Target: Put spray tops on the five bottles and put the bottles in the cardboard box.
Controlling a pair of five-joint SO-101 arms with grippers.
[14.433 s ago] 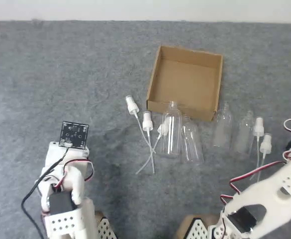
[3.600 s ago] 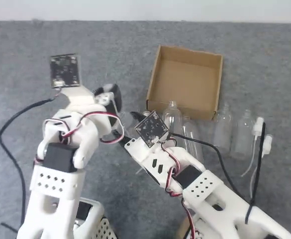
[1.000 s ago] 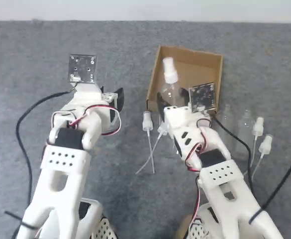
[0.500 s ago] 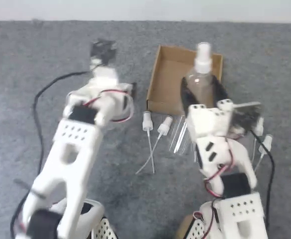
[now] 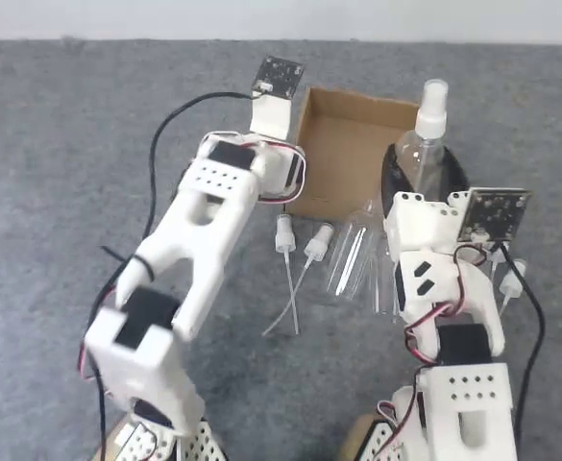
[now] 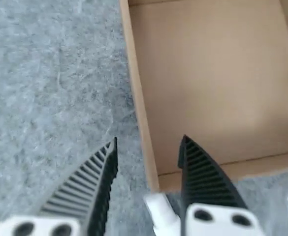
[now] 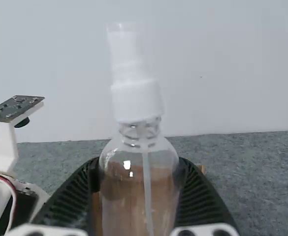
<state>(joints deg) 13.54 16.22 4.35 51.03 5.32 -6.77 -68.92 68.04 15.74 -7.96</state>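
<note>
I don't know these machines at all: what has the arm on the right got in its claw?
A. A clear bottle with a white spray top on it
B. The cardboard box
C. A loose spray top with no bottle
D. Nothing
A: the right gripper is closed around a clear bottle, held upright, with a white spray top sitting on its neck.
</note>
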